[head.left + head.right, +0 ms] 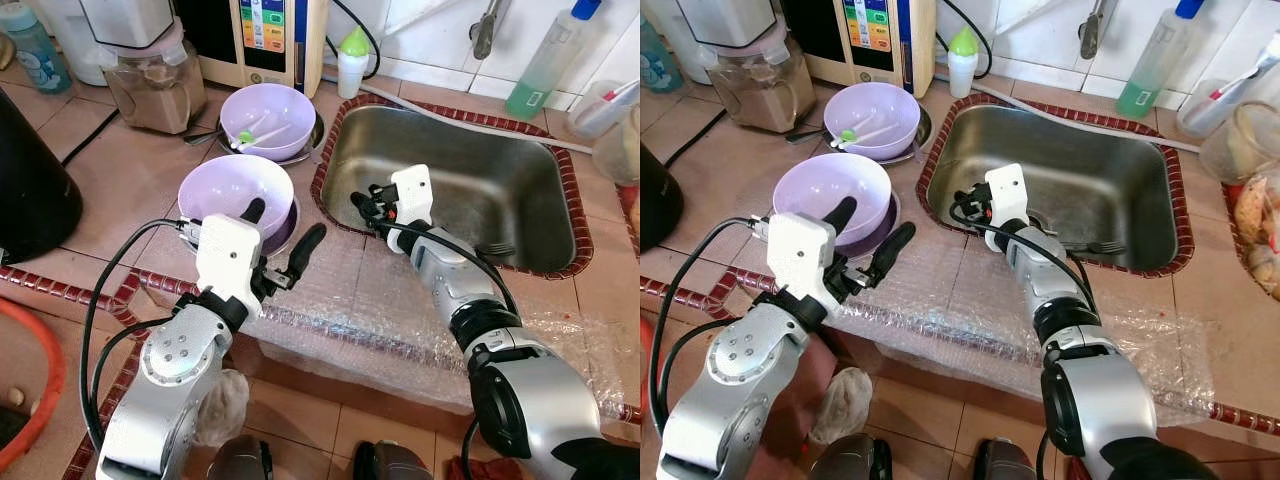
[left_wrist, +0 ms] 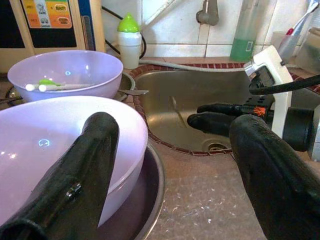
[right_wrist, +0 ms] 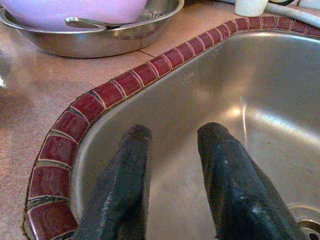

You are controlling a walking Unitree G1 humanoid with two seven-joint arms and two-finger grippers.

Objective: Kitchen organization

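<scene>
Little looks done: 2 bowls sit on the worktop (image 1: 120, 180), the near bowl (image 1: 235, 195) just beside the spread, empty left pincer (image 1: 283, 236). The right pincer (image 1: 364, 204), parted and empty, hangs over the sink (image 1: 520, 200) edge.

Bright, even daylight; soft glare on the steel sink (image 1: 470, 190); wrist views blur close black fingers (image 2: 75, 185)

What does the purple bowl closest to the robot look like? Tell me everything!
The near pale purple round plastic-looking bowl is glossy, upright and looks empty. It sits nested in a shallow silver metal dish on the tan tiled counter, left of the steel sink. The left pincer is open, one black finger over its rim, the other outside.
</scene>
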